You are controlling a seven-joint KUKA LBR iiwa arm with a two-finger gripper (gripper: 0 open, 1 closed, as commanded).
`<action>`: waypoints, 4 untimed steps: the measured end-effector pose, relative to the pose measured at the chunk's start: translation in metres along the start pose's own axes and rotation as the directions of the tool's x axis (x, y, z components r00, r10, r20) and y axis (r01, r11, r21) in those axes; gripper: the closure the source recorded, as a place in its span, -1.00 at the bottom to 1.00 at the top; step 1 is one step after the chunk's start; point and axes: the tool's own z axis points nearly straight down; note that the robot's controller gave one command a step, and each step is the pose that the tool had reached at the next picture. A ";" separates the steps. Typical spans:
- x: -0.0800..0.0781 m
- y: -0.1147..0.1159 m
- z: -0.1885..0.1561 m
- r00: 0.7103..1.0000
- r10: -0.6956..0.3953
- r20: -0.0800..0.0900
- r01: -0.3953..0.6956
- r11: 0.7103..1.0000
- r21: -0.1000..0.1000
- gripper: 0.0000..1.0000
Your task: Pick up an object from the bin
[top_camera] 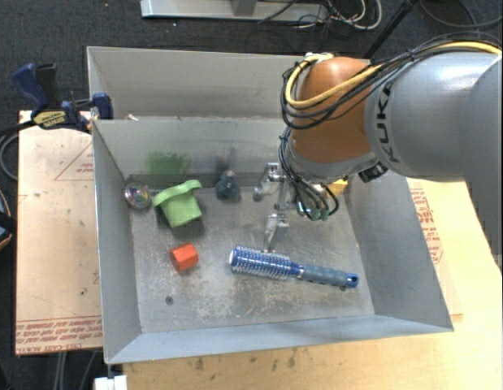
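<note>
My gripper (275,227) hangs below the orange wrist cover in the middle of the bin, its tip just above the bristled head of a blue hairbrush (292,268). The brush lies flat on the bin floor with its handle pointing right. Nothing shows in the gripper. A small dark grey lump (227,186) lies to the gripper's upper left, near the back wall.
A green cup-like piece (179,204) lies on its side at the left, with a shiny little ball (138,195) beside it. An orange-red cube (184,257) sits left of the brush. A yellow thing (339,185) peeks out behind the arm.
</note>
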 end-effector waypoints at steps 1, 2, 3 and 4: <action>0.089 0.089 0.045 0.983 -0.182 0.001 0.182 0.983 -0.002 -1.00; 0.067 -0.040 -0.012 0.932 0.361 0.011 -0.361 0.932 -0.002 -1.00; 0.075 -0.032 0.067 0.904 0.427 0.004 -0.427 0.904 -0.002 -1.00; 0.073 -0.032 0.063 0.904 0.427 0.008 -0.427 0.904 -0.004 1.00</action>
